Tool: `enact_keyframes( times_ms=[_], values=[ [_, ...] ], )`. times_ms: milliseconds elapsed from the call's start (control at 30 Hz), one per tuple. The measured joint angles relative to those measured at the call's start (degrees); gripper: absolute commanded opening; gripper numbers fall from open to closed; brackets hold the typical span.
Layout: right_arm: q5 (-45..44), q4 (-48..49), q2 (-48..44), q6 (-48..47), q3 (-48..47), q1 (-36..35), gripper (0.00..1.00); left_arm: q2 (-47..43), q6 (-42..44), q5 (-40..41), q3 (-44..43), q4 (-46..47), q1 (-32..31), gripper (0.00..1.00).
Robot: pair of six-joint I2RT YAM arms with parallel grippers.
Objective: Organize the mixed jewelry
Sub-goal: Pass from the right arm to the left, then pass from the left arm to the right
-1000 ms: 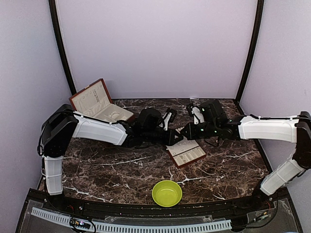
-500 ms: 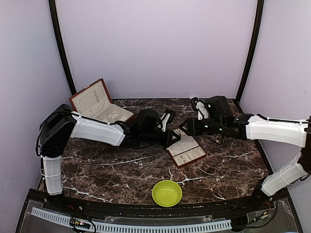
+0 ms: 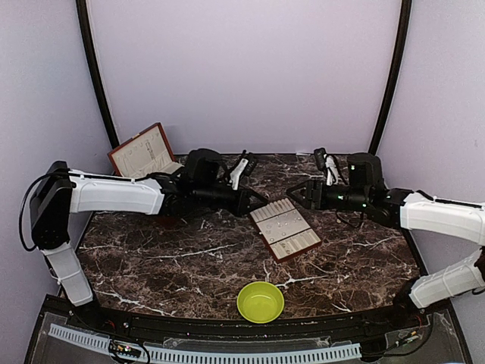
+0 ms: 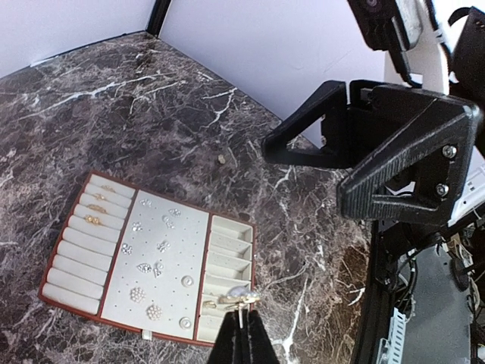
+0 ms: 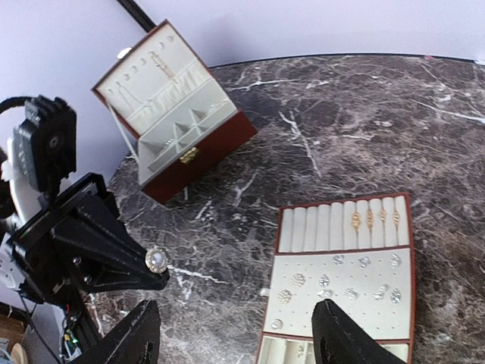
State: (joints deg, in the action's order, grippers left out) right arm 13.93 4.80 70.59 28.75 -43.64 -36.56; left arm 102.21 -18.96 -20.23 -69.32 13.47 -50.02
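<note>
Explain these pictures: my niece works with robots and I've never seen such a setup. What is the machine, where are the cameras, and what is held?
The machine is a left arm and a right arm, bolted at the near edge of a marble table. The wide picture looks from above and behind them; the other two come from a camera on each wrist. On the table are a padded jewelry tray, an open red-brown hinged box and a green bowl. The left gripper is shut on a small round pale jewel; the right gripper is open and holds nothing.
</note>
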Motion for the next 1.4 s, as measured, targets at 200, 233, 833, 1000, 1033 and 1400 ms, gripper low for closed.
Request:
enact_keyframes(
  times_ms=[200, 233, 833, 1000, 1033, 1400],
  values=[
    [7.8, 7.9, 0.1, 2.4, 1.1, 0.0, 0.74, -3.4, 3.6, -11.2, 0.8, -1.6, 4.7, 0.0],
    [8.8, 9.5, 0.1, 3.1, 1.4, 0.0, 0.74, -4.0, 4.4, -12.8, 1.5, -1.7, 5.4, 0.0],
    [10.0, 25.1, 3.4, 4.1, 3.3, -8.3, 0.74, -12.0, 11.1, -28.9, 7.8, 0.1, 6.4, 0.0],
    [10.0, 27.1, 3.4, 3.3, 4.1, -9.5, 0.74, -12.0, 11.0, -31.1, 7.8, 0.1, 6.4, 0.0],
    [10.1, 27.3, 3.4, 3.2, 4.2, -9.6, 0.74, -12.0, 11.0, -31.4, 7.8, 0.1, 6.4, 0.0],
    [10.3, 28.5, 3.5, 2.6, 4.6, -10.1, 0.72, -12.0, 10.5, -34.0, 7.8, 1.5, 6.4, 0.0]
  ],
)
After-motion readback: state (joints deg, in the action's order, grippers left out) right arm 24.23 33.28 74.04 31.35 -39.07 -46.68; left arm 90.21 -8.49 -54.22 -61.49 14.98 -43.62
